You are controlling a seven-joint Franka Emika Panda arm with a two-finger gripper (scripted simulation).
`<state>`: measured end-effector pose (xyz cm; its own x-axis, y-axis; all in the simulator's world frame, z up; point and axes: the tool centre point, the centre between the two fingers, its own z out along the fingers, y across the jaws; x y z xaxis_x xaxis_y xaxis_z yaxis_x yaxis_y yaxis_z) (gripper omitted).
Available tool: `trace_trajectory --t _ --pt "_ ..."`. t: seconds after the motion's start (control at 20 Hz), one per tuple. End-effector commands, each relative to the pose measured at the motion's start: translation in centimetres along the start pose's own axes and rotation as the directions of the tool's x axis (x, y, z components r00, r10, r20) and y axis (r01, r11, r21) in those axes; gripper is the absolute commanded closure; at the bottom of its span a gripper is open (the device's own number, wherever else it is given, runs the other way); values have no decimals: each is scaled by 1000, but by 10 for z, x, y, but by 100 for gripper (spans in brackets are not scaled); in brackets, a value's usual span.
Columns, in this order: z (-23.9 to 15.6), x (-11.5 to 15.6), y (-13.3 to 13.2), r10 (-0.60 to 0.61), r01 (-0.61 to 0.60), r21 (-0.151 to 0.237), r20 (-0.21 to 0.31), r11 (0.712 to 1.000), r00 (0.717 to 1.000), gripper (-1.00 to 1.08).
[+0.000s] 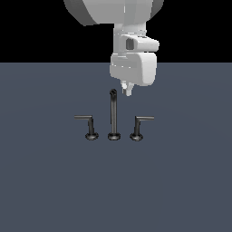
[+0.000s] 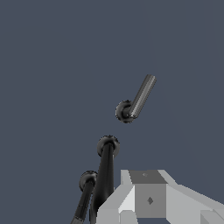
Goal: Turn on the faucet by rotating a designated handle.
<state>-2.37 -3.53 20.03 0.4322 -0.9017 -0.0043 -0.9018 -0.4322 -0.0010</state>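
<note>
The faucet is a dark three-piece set on the grey floor, with a tall upright spout (image 1: 113,113) in the middle. The handle (image 1: 138,127) stands at the exterior view's right of the spout, arm reaching right. The mirror-image handle (image 1: 89,127) stands at the left, arm pointing left. My gripper (image 1: 126,88) hangs just above and slightly right of the spout's curled tip, touching nothing, fingers close together and empty. In the wrist view the handle (image 2: 136,98) lies near the middle, the spout (image 2: 105,175) and other handle (image 2: 85,192) closer to my gripper (image 2: 146,203).
The flat grey floor (image 1: 181,190) extends all around the faucet. The white arm (image 1: 113,13) comes down from above, behind the spout.
</note>
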Motion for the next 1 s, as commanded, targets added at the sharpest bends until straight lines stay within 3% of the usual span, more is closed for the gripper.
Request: trace_trajectory --t 0.0,0.5,0.95 --pt "18 16 -5 75 -75 0 -2 997 997 108" --pt "77 73 -12 319 -319 0 -6 948 948 108" --pt "101 97 -11 416 -416 1 -6 910 909 108"
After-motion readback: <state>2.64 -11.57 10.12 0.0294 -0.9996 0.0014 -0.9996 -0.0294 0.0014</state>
